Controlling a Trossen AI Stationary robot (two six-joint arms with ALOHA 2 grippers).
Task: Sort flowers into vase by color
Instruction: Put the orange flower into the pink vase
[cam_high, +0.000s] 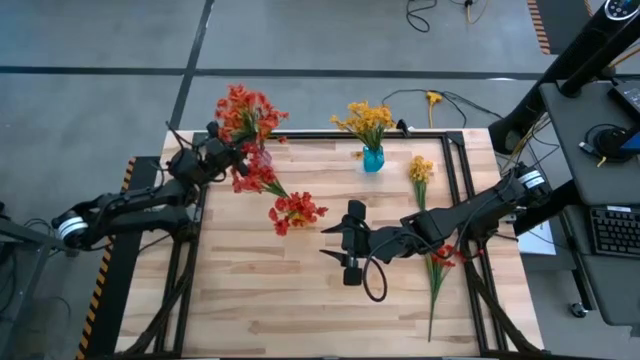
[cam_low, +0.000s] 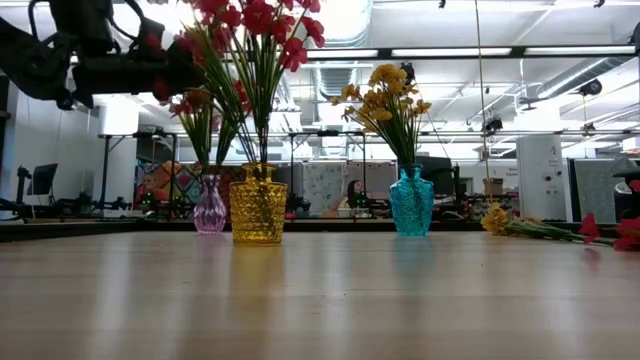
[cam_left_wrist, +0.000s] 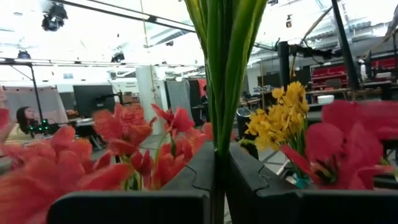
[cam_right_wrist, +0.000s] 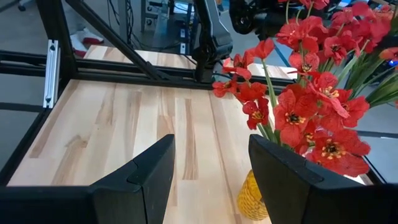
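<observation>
At the table's far left corner the left gripper (cam_high: 222, 150) is pinched shut on the green stems of a red flower sprig (cam_high: 256, 178); in the left wrist view its fingers (cam_left_wrist: 249, 186) press together around those stems (cam_left_wrist: 221, 74), with red blossoms crowding either side. In the low view this arm reaches in high at the left, above a small pink vase (cam_low: 210, 207) holding red flowers and, just beside it, a yellow vase (cam_low: 258, 206) with a taller bunch of red blossoms (cam_low: 262, 22). From above, that bunch shows as a red cluster nearer the middle of the wooden tabletop, and a second, red-orange cluster (cam_high: 243, 108) shows at the table's far left edge. Right of centre, at the far edge, a teal vase (cam_high: 373, 159) holds yellow flowers (cam_high: 366, 121); the low view shows it upright, well apart from the yellow vase. Just right of the middle of the table hangs the right gripper (cam_high: 346, 243), its fingers partly open and holding nothing; its wrist view shows the two dark fingers (cam_right_wrist: 149, 180) apart over bare wood, with red flowers (cam_right_wrist: 311, 118) in the yellow vase (cam_right_wrist: 255, 198) close beside one finger. Farther right, a loose yellow sprig (cam_high: 421, 172) lies flat on the table, and nearer the right edge a loose red sprig (cam_high: 440, 262) lies with its long green stem pointing toward the near edge, partly under the right arm. In the low view these two loose sprigs lie at the far right of the tabletop.
</observation>
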